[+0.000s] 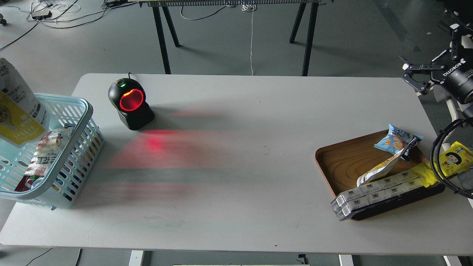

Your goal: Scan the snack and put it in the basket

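Head view: the snack [18,111] hangs tilted over the basket [79,147] at the desk's [236,184] left edge; whatever holds it is out of frame. The right gripper [414,75] hovers beyond the desk's far right corner, fingers spread, empty.

A smooth grey floor [351,33] fills the upper frame. Black angled trestle legs [164,35] stand at top centre, and loose white cables [55,13] trail across the upper left corner.

Even, bright, sharp lighting; the scanner [130,104] throws red glow across the table [236,207].
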